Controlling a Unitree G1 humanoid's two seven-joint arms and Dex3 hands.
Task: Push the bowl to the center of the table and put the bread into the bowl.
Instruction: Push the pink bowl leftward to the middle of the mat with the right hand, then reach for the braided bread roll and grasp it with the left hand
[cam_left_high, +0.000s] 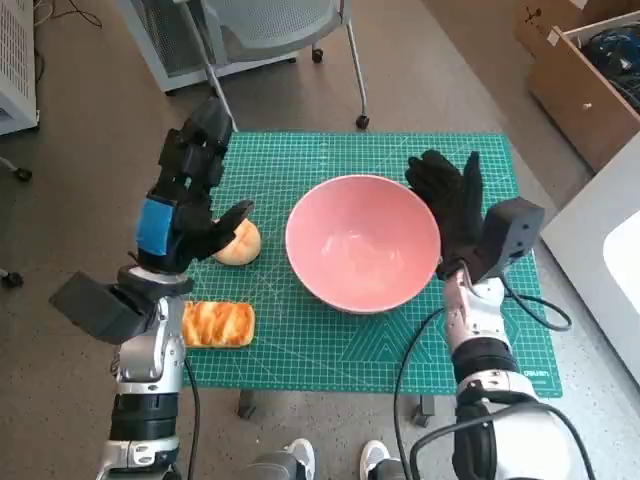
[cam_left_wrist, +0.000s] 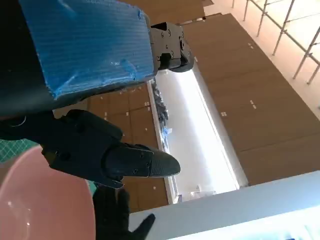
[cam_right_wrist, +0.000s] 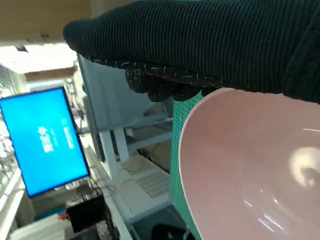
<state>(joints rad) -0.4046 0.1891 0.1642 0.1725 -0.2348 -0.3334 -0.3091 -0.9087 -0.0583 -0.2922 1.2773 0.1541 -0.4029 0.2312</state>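
Nearest me on the left, a flaky pastry (cam_left_high: 218, 325) lies untouched on the tabletop (cam_left_high: 330, 350). My left hand (cam_left_high: 190, 205) hovers with fingers spread, holding nothing, above a round bun (cam_left_high: 240, 243). The bowl (cam_left_high: 362, 242) sits about centre, so I judge the push done; no bread is in it yet. My right hand (cam_left_high: 452, 205), fingers wide, rests against its right rim.

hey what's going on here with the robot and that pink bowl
A humanoid robot stands at a small table covered by a green cutting mat. A pink bowl sits empty near the middle of the mat, with the gloved right hand open beside its rim. The left hand is raised and open, holding nothing, well above a round bun. A flat braided pastry lies nearer the robot. No bread is in the bowl yet.
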